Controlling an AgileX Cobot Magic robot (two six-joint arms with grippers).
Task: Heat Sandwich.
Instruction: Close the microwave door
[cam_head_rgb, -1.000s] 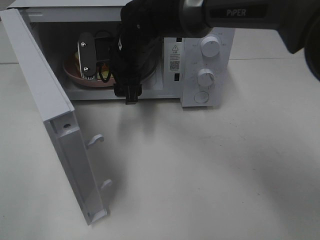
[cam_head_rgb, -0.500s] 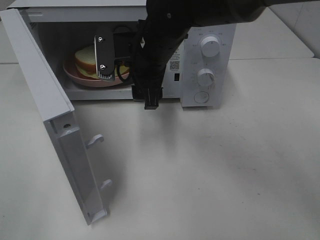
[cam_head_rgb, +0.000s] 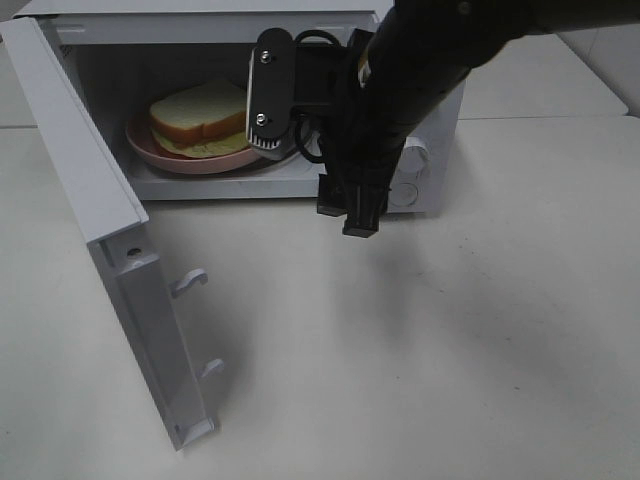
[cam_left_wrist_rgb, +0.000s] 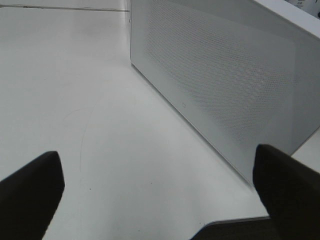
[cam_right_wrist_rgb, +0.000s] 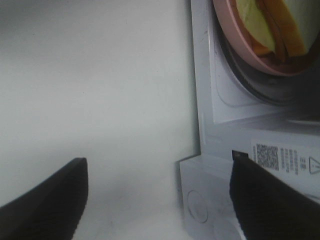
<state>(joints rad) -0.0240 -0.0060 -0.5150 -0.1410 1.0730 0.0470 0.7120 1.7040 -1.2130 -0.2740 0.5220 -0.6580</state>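
The sandwich (cam_head_rgb: 200, 112) lies on a pink plate (cam_head_rgb: 190, 161) inside the open microwave (cam_head_rgb: 300, 178). My right gripper (cam_head_rgb: 290, 140) hangs open just outside the oven's mouth, to the right of the plate, and holds nothing. The right wrist view shows its two dark fingers spread wide around bare table, right gripper (cam_right_wrist_rgb: 160, 200), with the plate (cam_right_wrist_rgb: 235, 37) and the sandwich (cam_right_wrist_rgb: 272, 22) beyond the oven's sill. My left gripper (cam_left_wrist_rgb: 160, 195) is open and empty, facing the outer side of the microwave door (cam_left_wrist_rgb: 225, 75). It does not appear in the high view.
The microwave door (cam_head_rgb: 95, 190) stands swung out to the left, its latch hooks (cam_head_rgb: 190, 282) pointing right. The black right arm covers most of the control panel (cam_head_rgb: 420, 160). Bare white table (cam_head_rgb: 420, 340) spreads in front.
My right gripper has drawn back out of the oven cavity and moved right, uncovering the sandwich on its plate. The left gripper has stayed open.
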